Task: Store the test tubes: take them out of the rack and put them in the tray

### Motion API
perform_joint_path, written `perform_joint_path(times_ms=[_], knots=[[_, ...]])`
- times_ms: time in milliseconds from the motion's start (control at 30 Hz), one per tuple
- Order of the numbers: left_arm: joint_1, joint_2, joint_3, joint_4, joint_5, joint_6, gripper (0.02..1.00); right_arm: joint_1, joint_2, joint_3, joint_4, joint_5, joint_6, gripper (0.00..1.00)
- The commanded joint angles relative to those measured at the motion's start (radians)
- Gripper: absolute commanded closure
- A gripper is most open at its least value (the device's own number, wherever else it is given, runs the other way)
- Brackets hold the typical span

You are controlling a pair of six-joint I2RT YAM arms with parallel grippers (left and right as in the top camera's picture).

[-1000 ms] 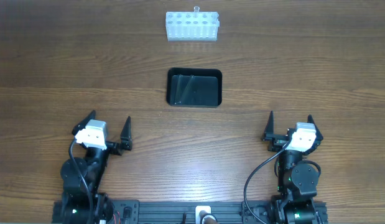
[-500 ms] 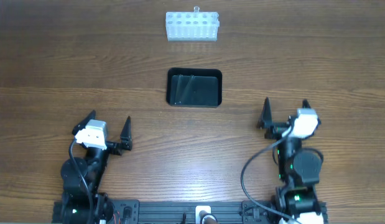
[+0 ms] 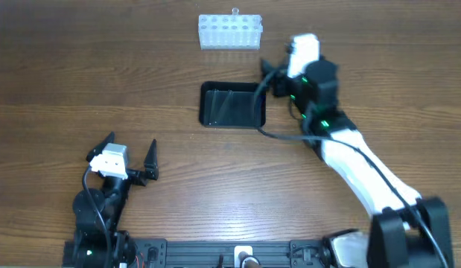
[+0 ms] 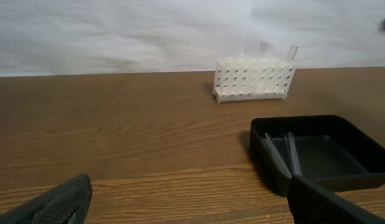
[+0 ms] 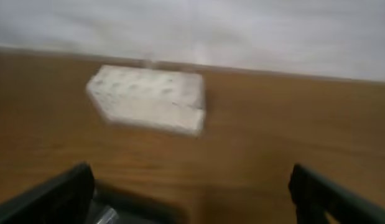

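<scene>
Rack (image 3: 229, 32) at far middle of counter (image 3: 81, 67), upright tubes (image 4: 293, 50) in it. Tray (image 3: 202, 105) before rack, near; loose tubes (image 3: 224, 104) lying inside. Right pincer (image 3: 264, 78) above tray's right rim. Left pincer (image 3: 129, 141) well apart, near left.

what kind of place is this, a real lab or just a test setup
Likely a robot test bench staged as lab work rather than a working lab: a wooden table carrying a white test tube rack and a black tray, with a plain white wall behind.
</scene>
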Motion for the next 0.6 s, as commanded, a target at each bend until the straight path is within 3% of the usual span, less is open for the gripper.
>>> perform_joint_path(times_ms=[33, 333, 433, 600], knots=[[-0.004, -0.007, -0.005, -0.002, -0.007, -0.011, 0.018, 0.097, 0.215, 0.275, -0.117, 0.018, 0.069, 0.018], [-0.004, -0.007, -0.005, -0.002, -0.007, -0.01, 0.02, 0.184, 0.534, 0.734, -0.36, 0.126, 0.133, 0.029], [-0.004, -0.007, -0.005, -0.002, -0.007, -0.011, 0.018, 0.19, 0.607, 0.825, -0.393, 0.211, 0.168, 0.025], [-0.004, -0.007, -0.005, -0.002, -0.007, -0.011, 0.02, 0.19, 0.71, 0.938, -0.399, 0.269, 0.182, 0.029]])
